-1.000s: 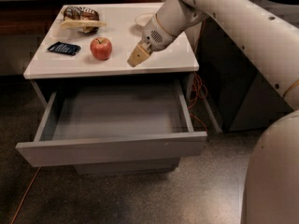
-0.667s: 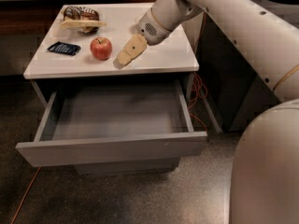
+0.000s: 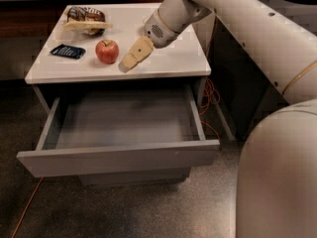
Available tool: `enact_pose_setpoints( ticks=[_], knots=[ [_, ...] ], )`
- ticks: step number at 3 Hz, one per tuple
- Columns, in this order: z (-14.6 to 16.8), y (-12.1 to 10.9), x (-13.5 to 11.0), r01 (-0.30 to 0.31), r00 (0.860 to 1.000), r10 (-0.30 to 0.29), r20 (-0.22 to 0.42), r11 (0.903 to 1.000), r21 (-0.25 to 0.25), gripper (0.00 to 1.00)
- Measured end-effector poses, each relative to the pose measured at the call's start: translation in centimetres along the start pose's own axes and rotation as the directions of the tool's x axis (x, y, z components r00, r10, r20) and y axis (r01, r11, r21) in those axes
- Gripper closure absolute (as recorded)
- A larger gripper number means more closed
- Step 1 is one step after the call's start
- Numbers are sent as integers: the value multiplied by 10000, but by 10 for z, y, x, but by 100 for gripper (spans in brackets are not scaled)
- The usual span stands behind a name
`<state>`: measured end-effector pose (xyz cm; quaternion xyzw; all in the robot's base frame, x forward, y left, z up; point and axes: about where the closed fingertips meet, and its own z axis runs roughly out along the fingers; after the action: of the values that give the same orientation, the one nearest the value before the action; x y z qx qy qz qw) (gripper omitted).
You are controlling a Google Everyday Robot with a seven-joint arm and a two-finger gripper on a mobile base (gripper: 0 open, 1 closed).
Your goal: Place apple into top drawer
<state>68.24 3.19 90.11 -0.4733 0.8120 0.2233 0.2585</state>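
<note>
**While the apple sits on the counter, my gripper hangs just beside it**

Since the apple [image 3: 107,51] rests upright on the white counter [image 3: 173,58], near its front edge, the job is not yet begun in earnest. My gripper [image 3: 126,64] points down and to the camera's left, its tip low over the counter just to the right of the fruit, close but apart from it. Whether the jaws are released or clenched I cannot tell; they do not hold the apple.

Below the counter the top drawer [image 3: 119,157] stands pulled out, its dark grey inside bare and open to the drop. A dark packet [image 3: 68,51] lies on the counter left of the apple, and a snack bag [image 3: 86,20] sits further back, both clear of my line.

I judge the apple firm and fairly light, with a smooth, waxy skin that could slide under a pinch. It is round, so a nudge from one side may roll it toward the packet or the edge. I would take it across its widest part, at mid-height, with the jaws on opposite flanks, pressing only enough to hold, since hard pressure bruises the flesh. Carried low and set down inside the drawer rather than dropped, it should come to no harm.
</note>
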Motion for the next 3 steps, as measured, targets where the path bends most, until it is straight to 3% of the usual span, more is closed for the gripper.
enact_pose_setpoints(
  ticks=[1,3],
  knots=[
    [13,-19,-13,-38,10000,41,-61,9984,563,0],
    [39,-39,-44,316,9993,-336,171,9938,1062,0]
  ],
)
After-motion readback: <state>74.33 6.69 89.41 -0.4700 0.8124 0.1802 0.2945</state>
